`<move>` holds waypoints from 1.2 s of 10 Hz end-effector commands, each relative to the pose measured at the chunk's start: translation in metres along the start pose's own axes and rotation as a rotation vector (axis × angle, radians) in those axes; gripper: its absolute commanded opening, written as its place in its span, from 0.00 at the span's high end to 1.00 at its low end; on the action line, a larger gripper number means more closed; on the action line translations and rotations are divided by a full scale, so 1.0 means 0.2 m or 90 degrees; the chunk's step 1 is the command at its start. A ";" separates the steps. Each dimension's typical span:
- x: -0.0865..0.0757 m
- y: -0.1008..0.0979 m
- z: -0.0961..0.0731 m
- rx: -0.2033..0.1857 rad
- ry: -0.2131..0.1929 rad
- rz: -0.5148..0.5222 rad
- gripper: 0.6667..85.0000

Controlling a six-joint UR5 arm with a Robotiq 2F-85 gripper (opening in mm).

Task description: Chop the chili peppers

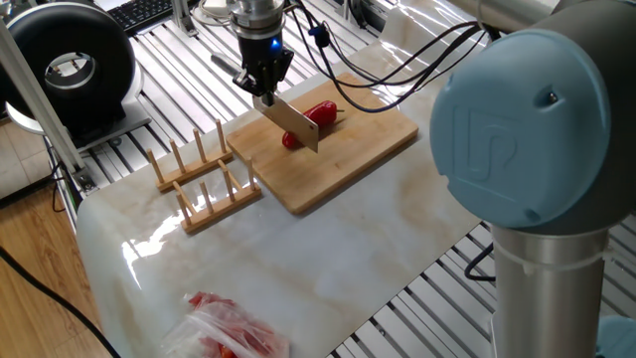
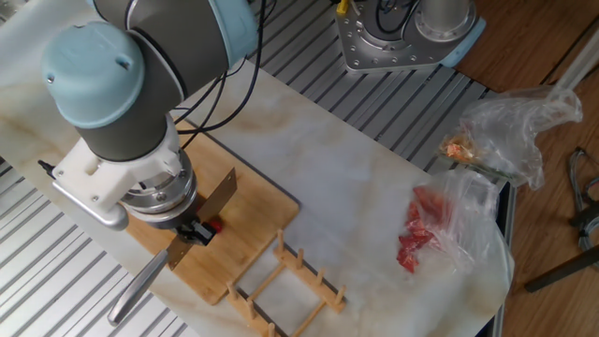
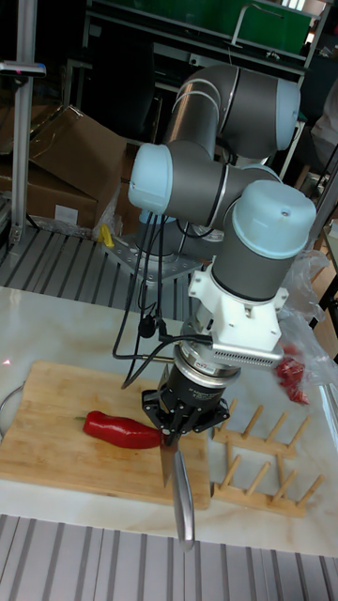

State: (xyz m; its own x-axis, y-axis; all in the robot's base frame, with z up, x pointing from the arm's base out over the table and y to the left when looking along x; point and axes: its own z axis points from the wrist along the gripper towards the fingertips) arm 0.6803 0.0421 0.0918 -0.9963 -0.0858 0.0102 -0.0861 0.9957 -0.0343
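The bamboo cutting board [image 1: 338, 149] is flat, rigid and matte, and lies on a glossy marble-pattern table [image 1: 298, 268]. The gripper [image 3: 191, 410] has its jaws closed on a cleaver [image 1: 290, 123] with a broad steel blade and smooth metal handle. The chili pepper [image 3: 120, 430] lies on the board at the blade: plump, tapered, glossy. It is probably light, thin-skinned and liable to roll or slide; steady it near the stem end.

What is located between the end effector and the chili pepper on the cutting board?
The knife: the end effector holds it, and its blade slants down onto the chili pepper, clearest in one fixed view.
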 end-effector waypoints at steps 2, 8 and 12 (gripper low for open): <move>0.00 0.01 -0.01 0.001 -0.004 0.010 0.99; 0.04 -0.04 -0.08 0.010 0.006 0.016 0.99; 0.03 -0.04 -0.05 0.003 0.002 0.024 0.99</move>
State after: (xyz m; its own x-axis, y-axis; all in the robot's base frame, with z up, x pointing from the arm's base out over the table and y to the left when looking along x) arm 0.6742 0.0331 0.1017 -0.9981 -0.0595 0.0139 -0.0602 0.9967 -0.0542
